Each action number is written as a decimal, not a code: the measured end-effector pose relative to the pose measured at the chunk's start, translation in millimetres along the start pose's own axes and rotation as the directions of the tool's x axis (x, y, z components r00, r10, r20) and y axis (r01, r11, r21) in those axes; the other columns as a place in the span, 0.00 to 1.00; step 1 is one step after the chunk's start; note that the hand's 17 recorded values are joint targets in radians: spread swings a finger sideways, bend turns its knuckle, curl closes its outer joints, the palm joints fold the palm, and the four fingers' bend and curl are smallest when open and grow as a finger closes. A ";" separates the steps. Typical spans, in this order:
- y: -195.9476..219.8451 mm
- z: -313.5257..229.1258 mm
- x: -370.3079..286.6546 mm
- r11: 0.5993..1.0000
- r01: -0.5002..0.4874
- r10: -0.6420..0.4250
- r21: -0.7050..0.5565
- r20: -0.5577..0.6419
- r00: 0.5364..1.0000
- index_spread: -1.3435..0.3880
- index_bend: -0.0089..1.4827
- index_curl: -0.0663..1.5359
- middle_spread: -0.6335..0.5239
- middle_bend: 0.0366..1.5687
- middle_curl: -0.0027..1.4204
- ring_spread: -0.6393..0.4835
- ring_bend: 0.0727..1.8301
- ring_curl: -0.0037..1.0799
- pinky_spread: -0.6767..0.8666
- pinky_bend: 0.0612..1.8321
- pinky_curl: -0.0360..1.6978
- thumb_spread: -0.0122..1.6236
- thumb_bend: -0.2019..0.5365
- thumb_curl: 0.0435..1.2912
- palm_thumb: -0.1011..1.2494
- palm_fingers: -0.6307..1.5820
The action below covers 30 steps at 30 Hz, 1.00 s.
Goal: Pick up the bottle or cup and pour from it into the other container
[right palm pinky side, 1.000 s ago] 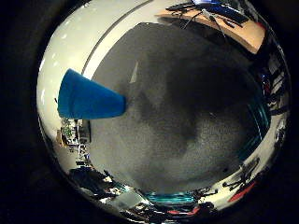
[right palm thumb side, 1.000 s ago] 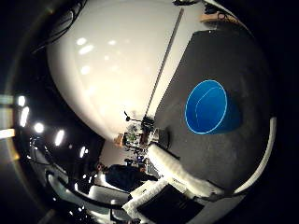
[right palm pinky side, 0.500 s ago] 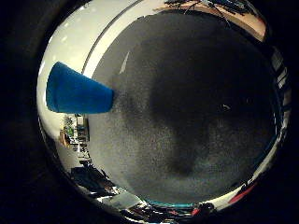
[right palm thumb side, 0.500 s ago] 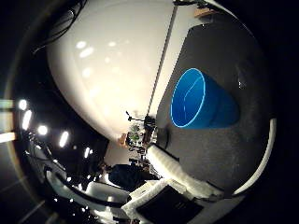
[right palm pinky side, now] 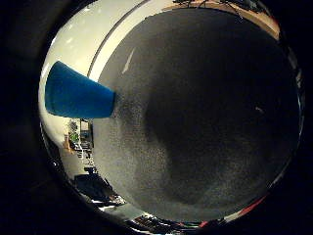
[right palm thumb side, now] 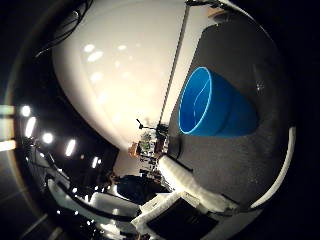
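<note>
A blue cup (right palm thumb side: pixel 215 107) stands on a dark grey mat (right palm pinky side: pixel 210 122), near the mat's edge. Its open mouth shows in the thumb side view and looks empty. The little finger side view shows the same cup from the side. My right hand (right palm thumb side: pixel 192 185) shows only as white padded parts curving round below and beside the cup, a short way from it and not touching. Nothing is held. No second container is in view.
A pale floor or wall (right palm thumb side: pixel 130 75) lies beyond the mat's straight edge. A wooden desk edge (right palm pinky side: pixel 234 13) runs along the mat's far side. Shelves and room clutter (right palm thumb side: pixel 150 145) stand in the distance.
The cup fills more of both views than before, so the palm has come closer to it. The cup itself has stayed in place on the mat.
</note>
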<state>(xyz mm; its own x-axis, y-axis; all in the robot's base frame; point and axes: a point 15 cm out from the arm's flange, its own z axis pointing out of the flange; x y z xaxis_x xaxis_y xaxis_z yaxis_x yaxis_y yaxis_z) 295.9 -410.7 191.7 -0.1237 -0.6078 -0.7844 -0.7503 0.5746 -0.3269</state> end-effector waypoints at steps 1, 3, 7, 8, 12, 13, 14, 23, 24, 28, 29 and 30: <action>0.7 2.6 0.9 1.000 -0.002 0.002 -0.004 0.003 1.000 0.66 0.10 0.19 0.63 0.15 0.24 0.74 0.18 0.24 0.71 0.25 0.19 0.62 0.23 0.21 0.45 0.32; 1.8 7.6 2.7 1.000 -0.006 0.006 -0.011 0.011 1.000 0.66 0.10 0.19 0.64 0.15 0.23 0.74 0.18 0.24 0.71 0.25 0.19 0.61 0.23 0.20 0.44 0.32; 2.1 12.7 2.9 1.000 -0.003 0.004 -0.018 0.017 1.000 0.66 0.10 0.19 0.66 0.15 0.23 0.74 0.19 0.24 0.71 0.26 0.19 0.60 0.23 0.20 0.43 0.31; 1.8 14.2 2.4 1.000 0.001 -0.001 -0.021 0.019 1.000 0.66 0.10 0.19 0.66 0.15 0.23 0.74 0.19 0.24 0.71 0.26 0.19 0.60 0.23 0.20 0.42 0.31; 0.7 20.4 0.3 1.000 0.007 -0.006 -0.031 0.022 1.000 0.67 0.10 0.19 0.66 0.15 0.23 0.74 0.19 0.24 0.71 0.26 0.19 0.60 0.23 0.20 0.42 0.31; 0.4 21.6 -0.1 0.999 0.008 -0.007 -0.033 0.023 1.000 0.67 0.10 0.19 0.66 0.15 0.23 0.74 0.19 0.24 0.71 0.26 0.19 0.60 0.23 0.20 0.42 0.31; 0.1 22.1 -0.1 0.999 0.009 -0.008 -0.033 0.022 1.000 0.67 0.10 0.19 0.66 0.15 0.23 0.74 0.19 0.24 0.71 0.26 0.19 0.60 0.23 0.20 0.42 0.31; -1.9 35.8 -5.3 0.998 0.021 -0.020 -0.052 0.032 0.999 0.67 0.10 0.19 0.66 0.15 0.23 0.74 0.21 0.24 0.71 0.27 0.19 0.60 0.24 0.20 0.43 0.31; -2.0 37.6 -5.7 0.998 0.025 -0.023 -0.055 0.034 0.999 0.67 0.10 0.19 0.66 0.15 0.23 0.74 0.21 0.24 0.71 0.27 0.19 0.60 0.24 0.20 0.43 0.31; -4.2 44.9 -8.6 0.997 0.036 -0.033 -0.067 0.040 0.999 0.67 0.10 0.19 0.66 0.15 0.23 0.74 0.21 0.24 0.71 0.27 0.19 0.60 0.24 0.20 0.43 0.32; -4.5 46.1 -9.3 0.997 0.038 -0.035 -0.070 0.041 0.999 0.67 0.10 0.19 0.66 0.15 0.23 0.74 0.22 0.24 0.70 0.27 0.19 0.60 0.24 0.20 0.43 0.32; -4.7 47.3 -10.0 0.997 0.039 -0.036 -0.072 0.042 0.998 0.67 0.10 0.19 0.66 0.15 0.23 0.73 0.22 0.24 0.70 0.27 0.19 0.60 0.24 0.20 0.43 0.32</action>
<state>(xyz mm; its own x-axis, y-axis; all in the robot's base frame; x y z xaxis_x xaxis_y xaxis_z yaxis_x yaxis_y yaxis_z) 331.4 -381.4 176.2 -0.0696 -0.6046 -0.7935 -0.7993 0.5097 -0.3183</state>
